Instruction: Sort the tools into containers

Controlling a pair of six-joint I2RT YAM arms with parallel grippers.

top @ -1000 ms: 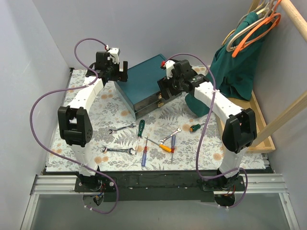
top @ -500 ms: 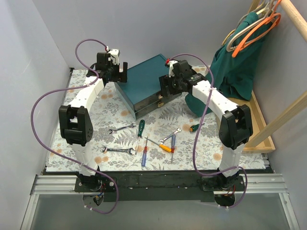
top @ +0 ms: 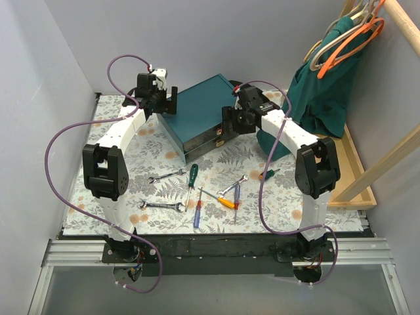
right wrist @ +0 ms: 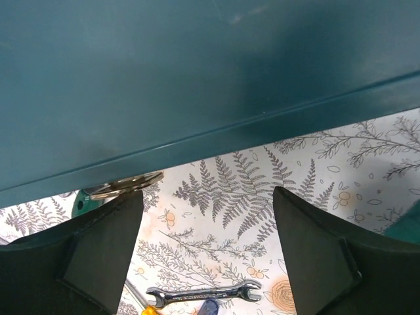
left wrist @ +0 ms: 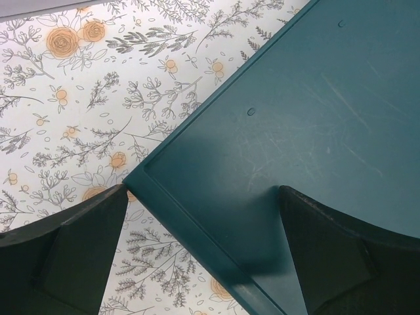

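– At the far end of the floral mat (top: 131, 154), where does each arm stand?

– Over the rear left corner of the teal box (top: 200, 105) hangs the left gripper (top: 164, 104). Its fingers (left wrist: 72, 256) are spread wide, one on either side of that corner, gripping nothing. At the box's front face, the right gripper (top: 226, 126) is likewise spread and empty. A brass knob (right wrist: 125, 186) sits off to one side by one finger, not between the two.

– And the tools?

– All out on the mat, nearer the arm bases: wrenches (top: 166, 176) and screwdrivers (top: 192, 176). None is in a drawer, and from above the drawers look closed.

– So what could go wrong?

– The knob is off-centre. If the right fingers close where they are, I judge they would pinch air or the box's lip, and a pull would open nothing.

– Anything worse?

– The box probably slides easily. Tug a drawer without the left arm bracing that corner, and the whole box may skid forward into the tools and scatter them.
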